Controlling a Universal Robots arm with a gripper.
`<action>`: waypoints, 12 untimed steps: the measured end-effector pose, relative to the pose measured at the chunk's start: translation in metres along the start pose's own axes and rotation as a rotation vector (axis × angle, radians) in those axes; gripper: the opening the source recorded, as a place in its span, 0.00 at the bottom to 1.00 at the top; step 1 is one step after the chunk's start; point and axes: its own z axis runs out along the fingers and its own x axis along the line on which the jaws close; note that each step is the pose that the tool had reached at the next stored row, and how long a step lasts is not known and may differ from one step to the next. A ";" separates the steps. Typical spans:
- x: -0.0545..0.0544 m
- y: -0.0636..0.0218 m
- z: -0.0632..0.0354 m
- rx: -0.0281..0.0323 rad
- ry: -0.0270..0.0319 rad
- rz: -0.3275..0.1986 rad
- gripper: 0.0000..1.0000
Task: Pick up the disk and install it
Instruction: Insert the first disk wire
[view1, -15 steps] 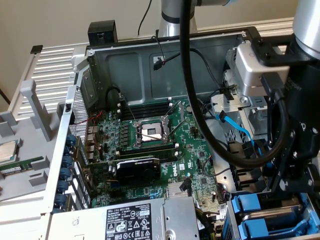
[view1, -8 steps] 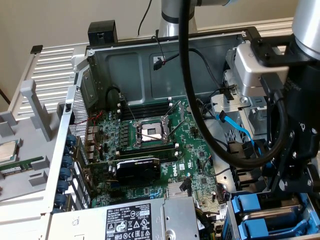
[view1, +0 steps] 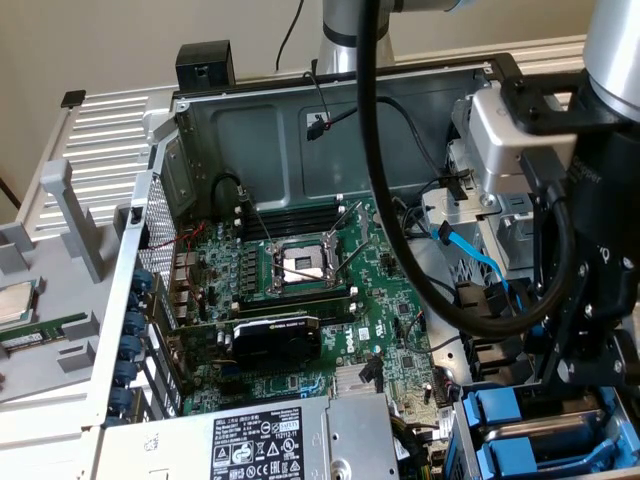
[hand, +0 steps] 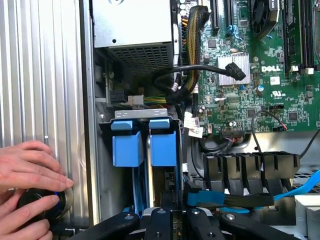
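Gripper (hand: 172, 212): nearly pressed together, seemingly pinching the disk (hand: 163, 149) edge-on.
Seating: hold it square to the bay (hand: 142, 114), press evenly.
Hand (hand: 30, 172): near; go slowly.

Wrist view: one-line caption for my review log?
End effector over two blue drive carriers in the open computer case, a person's hands beside the case.

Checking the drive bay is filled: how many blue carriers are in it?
2. The first carrier sits nearer the ribbed side panel, the second carrier beside it, nearer the green board. Others may be hidden deeper.
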 end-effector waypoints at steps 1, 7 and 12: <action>0.000 0.0000 0.0001 0.0000 -0.0001 0.000 0.17; 0.000 -0.0012 0.0007 -0.0001 -0.0001 0.001 0.17; 0.000 -0.0024 0.0013 0.0000 -0.0003 0.001 0.17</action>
